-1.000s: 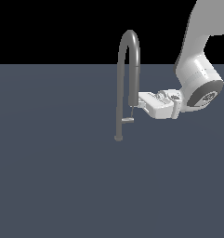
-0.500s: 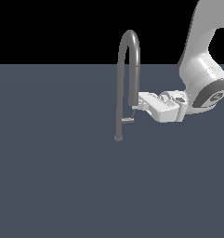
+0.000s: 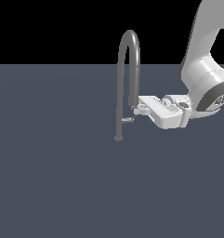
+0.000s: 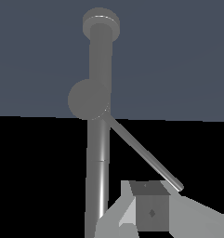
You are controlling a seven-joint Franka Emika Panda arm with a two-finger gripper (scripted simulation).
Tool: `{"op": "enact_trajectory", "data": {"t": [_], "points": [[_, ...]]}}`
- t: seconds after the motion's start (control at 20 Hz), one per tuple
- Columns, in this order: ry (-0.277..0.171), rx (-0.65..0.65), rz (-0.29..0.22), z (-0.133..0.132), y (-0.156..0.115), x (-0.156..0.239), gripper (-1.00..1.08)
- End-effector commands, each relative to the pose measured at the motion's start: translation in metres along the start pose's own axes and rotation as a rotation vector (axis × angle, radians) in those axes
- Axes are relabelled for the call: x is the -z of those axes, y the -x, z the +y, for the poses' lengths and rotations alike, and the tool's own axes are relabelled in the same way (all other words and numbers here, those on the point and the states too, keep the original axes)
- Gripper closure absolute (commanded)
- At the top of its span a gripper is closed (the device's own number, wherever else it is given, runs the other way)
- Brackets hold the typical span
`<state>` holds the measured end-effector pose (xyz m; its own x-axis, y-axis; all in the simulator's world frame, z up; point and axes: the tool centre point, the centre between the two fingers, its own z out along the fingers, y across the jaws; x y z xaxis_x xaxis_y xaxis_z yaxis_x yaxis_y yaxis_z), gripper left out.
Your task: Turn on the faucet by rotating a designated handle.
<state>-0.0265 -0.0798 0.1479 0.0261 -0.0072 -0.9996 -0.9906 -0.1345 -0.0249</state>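
White arm level, pincer (image 3: pixel 137 109) at the handle (image 3: pixel 128 120)

There is one faucet (image 3: pixel 128 60), a grey gooseneck tap with a single arch and one thicker spray head on its shorter leg. One handle (image 3: pixel 128 120), a short lever stub, juts from its stem. One white robot arm carries one gripper (image 3: pixel 137 109).

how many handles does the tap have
1. The handle is a short lever low on the tap stem, pointing toward the pincer; none other shows, though one behind could be hidden.
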Motion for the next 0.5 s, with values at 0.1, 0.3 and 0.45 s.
{"op": "enact_trajectory", "data": {"t": [0.1,0.3,0.45], "points": [[0.002,-0.001,-0.002,0.006,-0.003,0.0,1.08],[0.003,-0.015,-0.007,0.023,-0.027,0.0,1.08],[0.003,-0.022,-0.01,0.031,-0.04,0.0,1.08]]}}
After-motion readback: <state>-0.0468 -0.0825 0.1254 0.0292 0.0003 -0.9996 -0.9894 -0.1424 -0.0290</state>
